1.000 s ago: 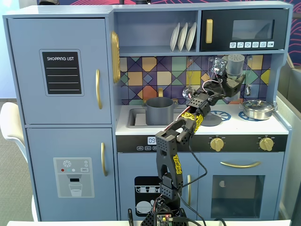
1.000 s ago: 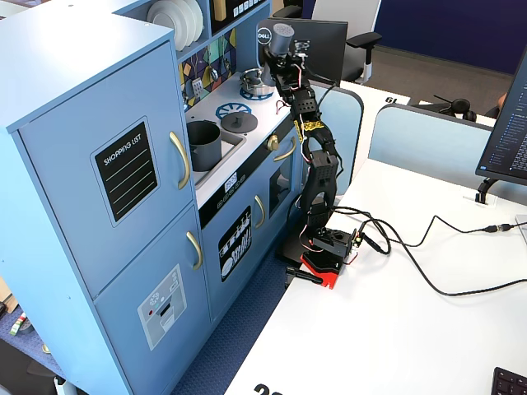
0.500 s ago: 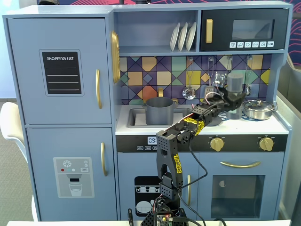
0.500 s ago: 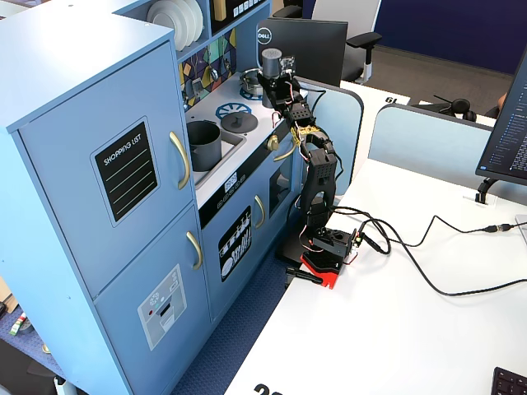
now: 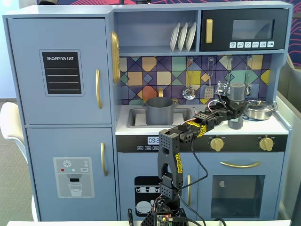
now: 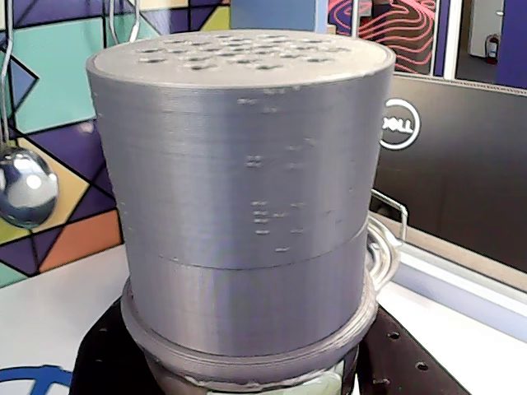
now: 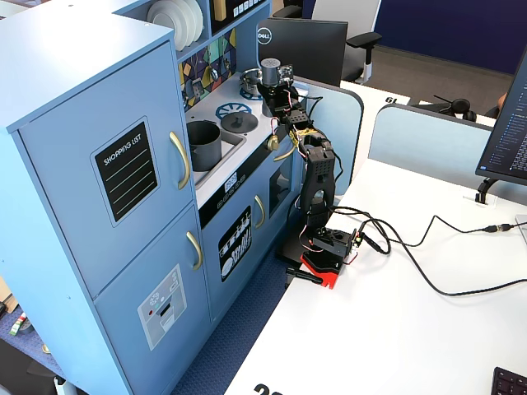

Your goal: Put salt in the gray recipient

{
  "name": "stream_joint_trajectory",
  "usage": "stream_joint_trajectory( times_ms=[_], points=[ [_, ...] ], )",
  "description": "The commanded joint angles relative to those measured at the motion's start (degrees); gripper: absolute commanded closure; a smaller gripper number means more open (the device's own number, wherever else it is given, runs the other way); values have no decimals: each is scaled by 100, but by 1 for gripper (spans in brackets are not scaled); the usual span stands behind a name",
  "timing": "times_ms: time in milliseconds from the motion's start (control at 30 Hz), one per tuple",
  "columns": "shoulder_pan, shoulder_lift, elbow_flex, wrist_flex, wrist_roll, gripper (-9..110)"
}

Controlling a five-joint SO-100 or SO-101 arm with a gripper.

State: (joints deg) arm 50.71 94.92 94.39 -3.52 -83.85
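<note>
Salt upright in tool, fills wrist view; label hidden, fingers barely visible. Gray recipient well apart, in sink.

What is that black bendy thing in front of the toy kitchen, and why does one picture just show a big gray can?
The black bendy thing is a small robot arm standing on a table in front of a blue toy kitchen. At its end is a gripper, a two-finger claw, closed around a gray salt shaker that stands upright at the stove side of the counter.

One picture looks at the kitchen straight from the front. Another is taken from the side and higher up, so you also see the white table and cables. The third comes from a tiny camera on the arm itself, so the shaker fills the picture; you can see the holes in its top.

On the counter, a gray pot stands in the sink, with a flat gray lid beside it and a shiny pan at the far right of the front view.
</note>
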Motion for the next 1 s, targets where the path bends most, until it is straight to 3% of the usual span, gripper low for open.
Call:
stream_joint_trajectory(
  times_ms=[0,533,800,967],
  points=[
    [132,114,-35,-193,-53,101],
    [202,255,176,-26,-237,101],
    [325,378,229,62,-237,64],
    [325,448,229,88,-316,55]
  ],
)
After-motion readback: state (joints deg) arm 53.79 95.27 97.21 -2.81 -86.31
